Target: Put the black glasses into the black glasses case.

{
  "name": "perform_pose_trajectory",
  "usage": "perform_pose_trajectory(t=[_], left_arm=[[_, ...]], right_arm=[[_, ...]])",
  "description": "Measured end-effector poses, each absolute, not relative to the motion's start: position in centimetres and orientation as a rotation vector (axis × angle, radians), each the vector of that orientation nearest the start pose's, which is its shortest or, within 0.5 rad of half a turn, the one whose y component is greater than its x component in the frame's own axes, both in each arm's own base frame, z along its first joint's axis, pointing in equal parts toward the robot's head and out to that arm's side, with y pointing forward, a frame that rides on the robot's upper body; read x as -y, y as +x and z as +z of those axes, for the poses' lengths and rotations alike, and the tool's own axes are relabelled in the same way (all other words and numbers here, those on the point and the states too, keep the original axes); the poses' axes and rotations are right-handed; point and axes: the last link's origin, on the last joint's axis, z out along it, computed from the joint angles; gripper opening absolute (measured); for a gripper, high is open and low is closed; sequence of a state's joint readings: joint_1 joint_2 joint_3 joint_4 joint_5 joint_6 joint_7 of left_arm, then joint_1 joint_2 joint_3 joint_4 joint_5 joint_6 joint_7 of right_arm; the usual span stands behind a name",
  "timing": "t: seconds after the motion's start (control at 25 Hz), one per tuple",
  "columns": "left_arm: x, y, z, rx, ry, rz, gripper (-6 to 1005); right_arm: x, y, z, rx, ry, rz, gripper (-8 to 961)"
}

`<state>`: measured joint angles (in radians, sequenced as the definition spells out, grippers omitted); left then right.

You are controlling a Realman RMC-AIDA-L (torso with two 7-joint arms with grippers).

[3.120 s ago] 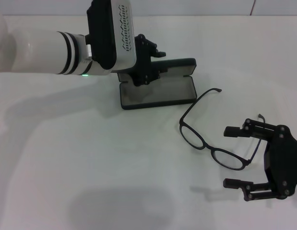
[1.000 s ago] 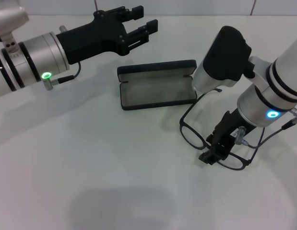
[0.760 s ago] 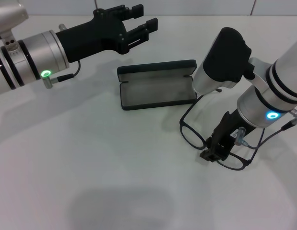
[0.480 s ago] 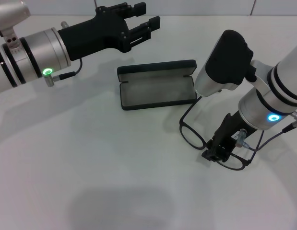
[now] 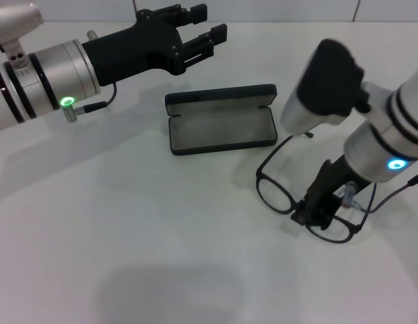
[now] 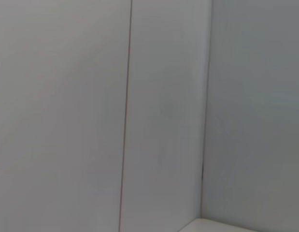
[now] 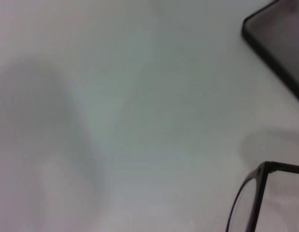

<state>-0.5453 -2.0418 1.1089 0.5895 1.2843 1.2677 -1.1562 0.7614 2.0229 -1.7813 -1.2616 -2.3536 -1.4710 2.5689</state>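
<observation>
The black glasses (image 5: 304,202) lie on the white worktop (image 5: 161,236), to the right of the black glasses case (image 5: 221,125) and a little nearer the robot. The case lies open, grey inside, with nothing in it. The right hand (image 5: 318,206) is down on the glasses, at the bridge between the two lenses, and it is pinched shut on the frame there. The left hand (image 5: 202,30) is up in the air behind the case, near the back of the worktop. Its fingers (image 5: 210,35) are apart and hold nothing.
</observation>
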Motion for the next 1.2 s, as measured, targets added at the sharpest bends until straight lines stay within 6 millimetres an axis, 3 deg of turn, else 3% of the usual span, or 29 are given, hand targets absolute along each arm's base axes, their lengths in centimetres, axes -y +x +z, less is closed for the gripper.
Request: perform_pose_trajectory(t=[0.16, 0.4, 0.56, 0.72, 0.92, 1.2], left_arm=[[-37.5, -20.9, 0.4, 0.384, -2.435, -1.015, 515], [-36.4, -20.3, 1.3, 0.342, -2.457, -1.127, 515], [-35.5, -19.8, 2.0, 0.318, -2.476, -1.227, 515], [-35.2, -19.3, 2.4, 0.315, -2.494, -1.284, 515], [-35.5, -18.8, 2.6, 0.352, -2.514, -1.3, 515], [-36.0, -16.3, 2.3, 0.445, -2.679, -1.335, 515]], right_arm=[[-33.4, 12.1, -4.2, -0.543, -2.915, -0.492, 107], [-32.0, 13.2, -0.1, -0.57, -3.011, -0.123, 107], [-31.5, 15.1, 2.4, -0.493, -3.018, 0.222, 107], [-30.8, 17.2, 4.2, -0.282, -3.004, 0.636, 107], [-30.0, 20.0, 3.9, 0.01, -2.884, 0.921, 107], [-29.6, 21.9, 1.0, 0.41, -2.756, 0.911, 107]])
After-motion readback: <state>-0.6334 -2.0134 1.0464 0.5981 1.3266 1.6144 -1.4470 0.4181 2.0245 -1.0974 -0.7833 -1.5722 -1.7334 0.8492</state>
